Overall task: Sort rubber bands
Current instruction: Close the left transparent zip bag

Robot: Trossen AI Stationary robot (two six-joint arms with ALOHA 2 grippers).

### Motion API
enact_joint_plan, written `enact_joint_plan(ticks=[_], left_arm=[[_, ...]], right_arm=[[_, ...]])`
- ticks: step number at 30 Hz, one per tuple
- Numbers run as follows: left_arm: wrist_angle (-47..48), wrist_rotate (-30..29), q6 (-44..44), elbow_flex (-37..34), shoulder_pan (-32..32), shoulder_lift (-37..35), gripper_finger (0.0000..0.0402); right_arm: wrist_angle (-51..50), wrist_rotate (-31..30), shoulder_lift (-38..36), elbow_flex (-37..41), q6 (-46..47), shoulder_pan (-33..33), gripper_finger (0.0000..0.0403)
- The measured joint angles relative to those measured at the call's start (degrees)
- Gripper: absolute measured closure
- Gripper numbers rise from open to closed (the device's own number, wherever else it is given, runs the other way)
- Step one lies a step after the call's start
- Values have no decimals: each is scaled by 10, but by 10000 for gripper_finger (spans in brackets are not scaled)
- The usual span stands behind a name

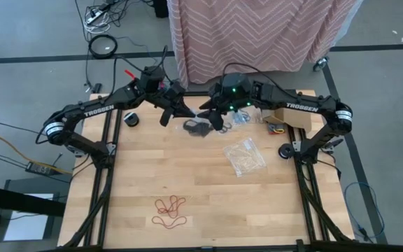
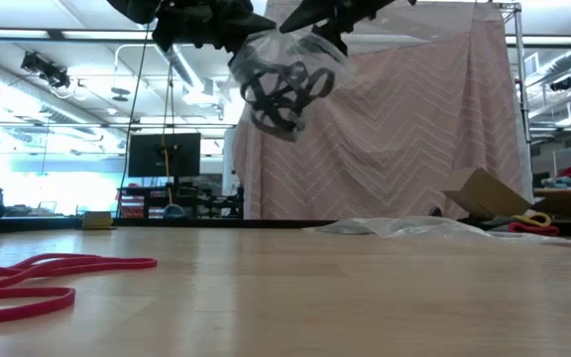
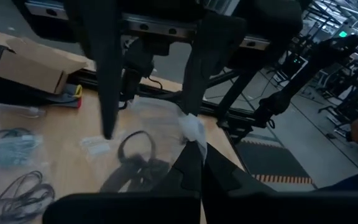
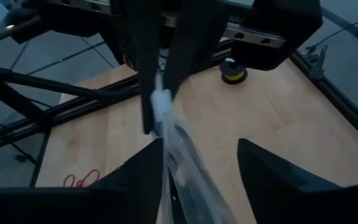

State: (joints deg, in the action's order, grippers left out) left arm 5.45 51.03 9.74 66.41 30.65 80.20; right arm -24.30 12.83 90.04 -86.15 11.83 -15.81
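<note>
A clear plastic bag with black rubber bands in it hangs high over the far middle of the table. My left gripper is shut on the bag's top. My right gripper stands open right by it from the other side; the bag's film runs down past the inner side of one finger, and I cannot tell whether they touch. Red rubber bands lie flat on the wood near the front edge. My left gripper pinches a bunched white edge at the bag's top between its two shut fingers. The fingers come nearly level from the table's left side. The bag hangs below them, clear of the table, with the black bands sagging in its bottom.
A second clear bag of tan bands lies right of centre. Teal bands, an open cardboard box and a red and yellow item sit at the far right. Black rolls stand near both side rails.
</note>
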Motion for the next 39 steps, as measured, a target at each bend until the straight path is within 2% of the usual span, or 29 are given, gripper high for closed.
enact_joint_plan(ticks=[3,7,8,18,31,39], left_arm=[[0,0,2,0,0,0,402],[1,-3,7,0,0,0,402],[1,-3,7,0,0,0,402],[4,-3,5,0,10,0,390],[32,-2,-5,0,31,0,279],[19,-1,-5,0,31,0,262]], right_arm=[[-2,-1,0,0,10,1,261],[-8,2,0,0,-5,1,374],[-6,4,0,0,-11,1,387],[-4,14,0,0,-3,3,402],[-17,39,0,0,0,4,403],[-16,44,0,0,0,4,403]])
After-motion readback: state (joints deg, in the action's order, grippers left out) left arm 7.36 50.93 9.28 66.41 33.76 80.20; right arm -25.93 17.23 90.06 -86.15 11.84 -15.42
